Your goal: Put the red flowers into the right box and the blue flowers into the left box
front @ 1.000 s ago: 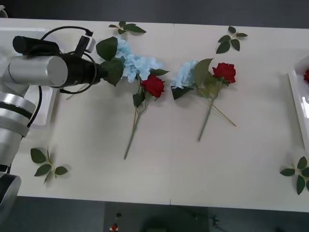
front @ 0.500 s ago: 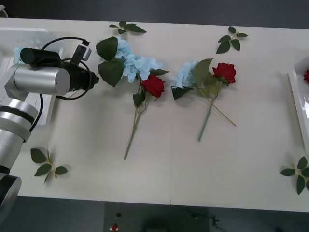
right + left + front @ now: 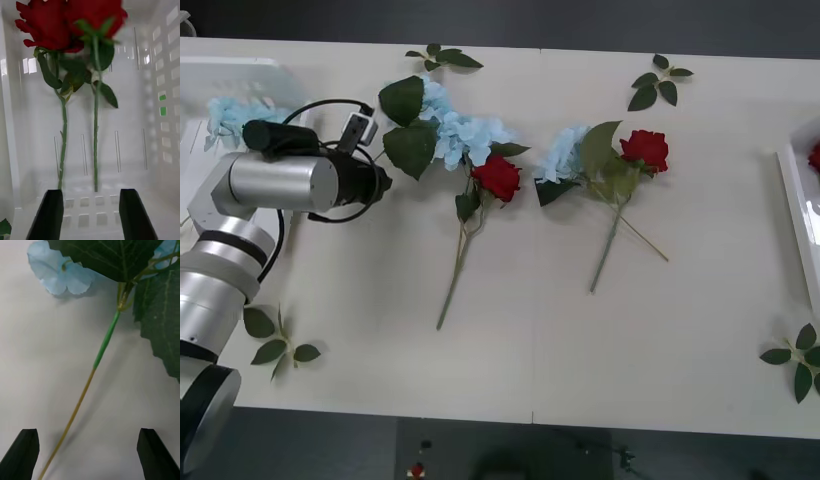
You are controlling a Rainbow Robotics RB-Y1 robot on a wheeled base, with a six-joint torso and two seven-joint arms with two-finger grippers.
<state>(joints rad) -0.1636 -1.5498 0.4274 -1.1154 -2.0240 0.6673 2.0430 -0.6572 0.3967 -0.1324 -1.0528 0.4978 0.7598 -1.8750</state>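
My left gripper (image 3: 380, 180) hovers open low over the table, just left of a blue flower (image 3: 463, 131) with large leaves. Its thin stem (image 3: 98, 360) runs between the black fingers (image 3: 23, 453) without touching them. A red rose (image 3: 498, 177) lies against that blue flower. Another blue flower (image 3: 563, 152) and red rose (image 3: 645, 150) lie together mid-table. The left box (image 3: 235, 68) holds a blue flower (image 3: 235, 112). My right gripper (image 3: 92, 215) stands open over the right box (image 3: 157, 123), where two red roses (image 3: 48, 26) lie. That box's edge (image 3: 798, 205) is at the table's right side.
Flowerless leaf sprigs lie at the far edge (image 3: 442, 58) (image 3: 658, 85), at the near left (image 3: 278, 340) and the near right (image 3: 800, 360). The rose stems reach toward the table's near side, with bare table around them.
My left arm has swung toward the near side, away from the left box, uncovering the blue flower inside it. The gripper end has dropped slightly beside the blue flower's leaves. The flowers on the table have not moved.
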